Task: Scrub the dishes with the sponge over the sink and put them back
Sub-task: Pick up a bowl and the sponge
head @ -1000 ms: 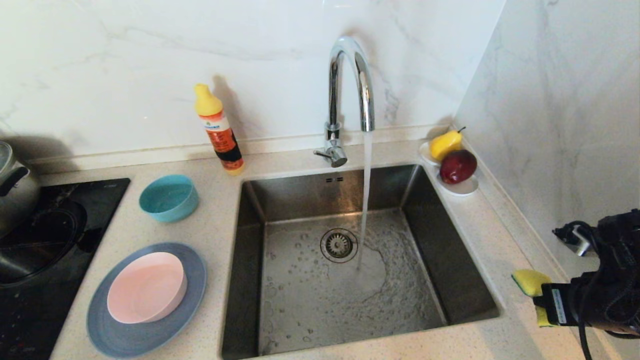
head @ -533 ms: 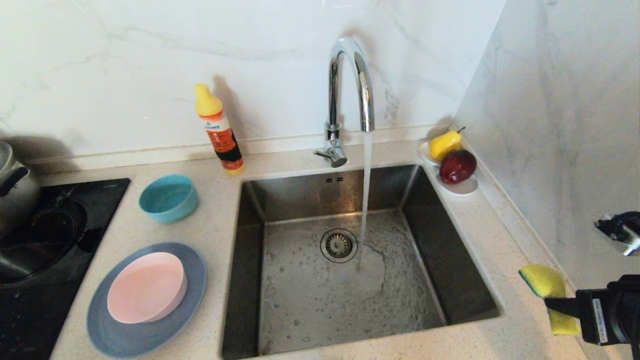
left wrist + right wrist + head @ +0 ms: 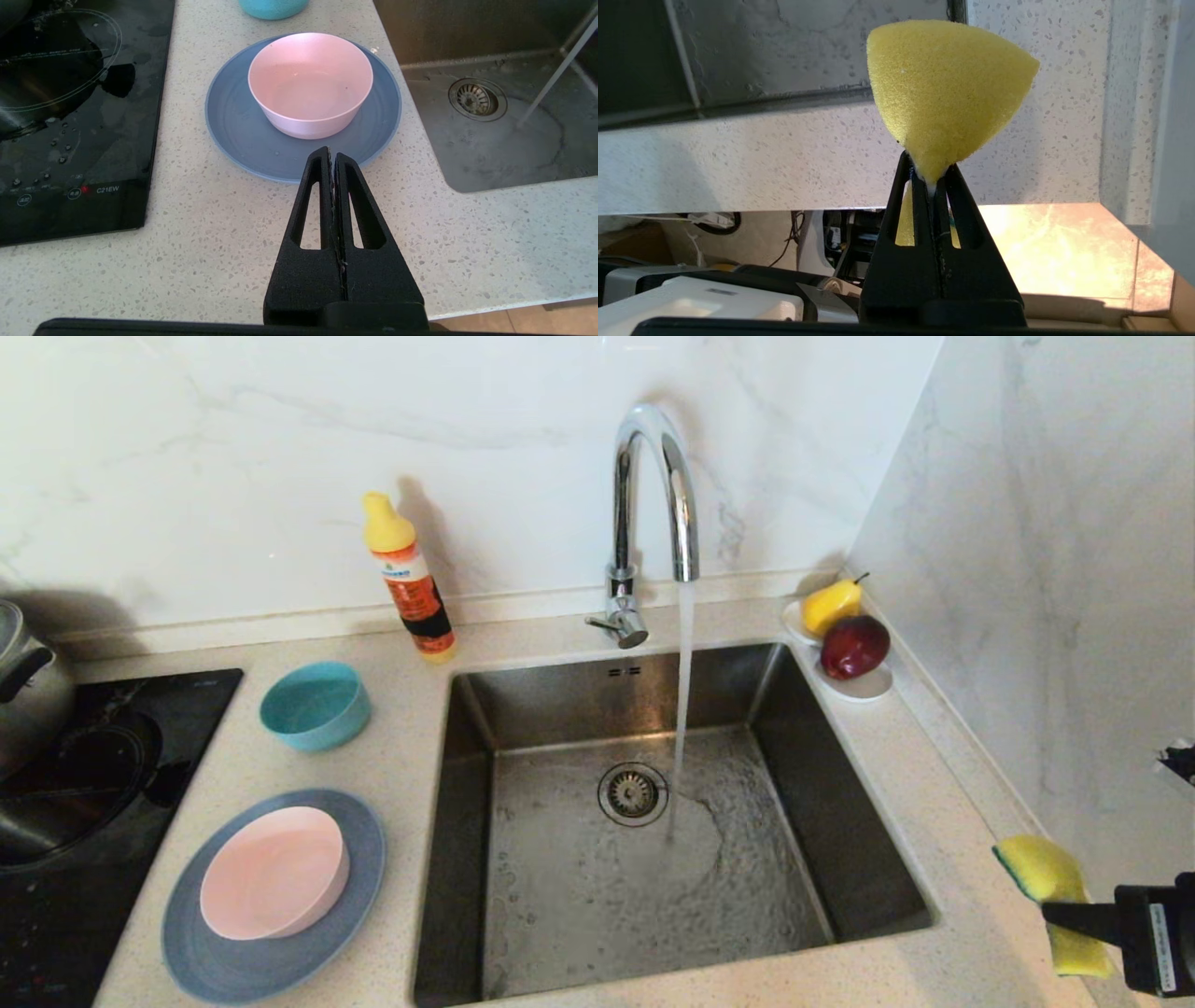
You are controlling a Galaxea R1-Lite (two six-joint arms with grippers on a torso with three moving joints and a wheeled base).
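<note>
Right gripper (image 3: 930,179): clenched on yellow sponge (image 3: 945,88), pinched at its waist, above the counter's (image 3: 896,775) front right corner, right of the steel sink (image 3: 523,709). Left gripper (image 3: 332,156): closed, empty, near slate-blue plate (image 3: 243,135) holding pink bowl (image 3: 310,84).

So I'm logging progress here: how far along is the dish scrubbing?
Early, by the look of it. Done: the tap runs into the sink. In hand: the right gripper is shut on the sponge, at the counter's right edge. Left: the teal bowl, pink bowl and blue plate sit on the counter beside the sink. The left gripper is shut, empty.
</note>
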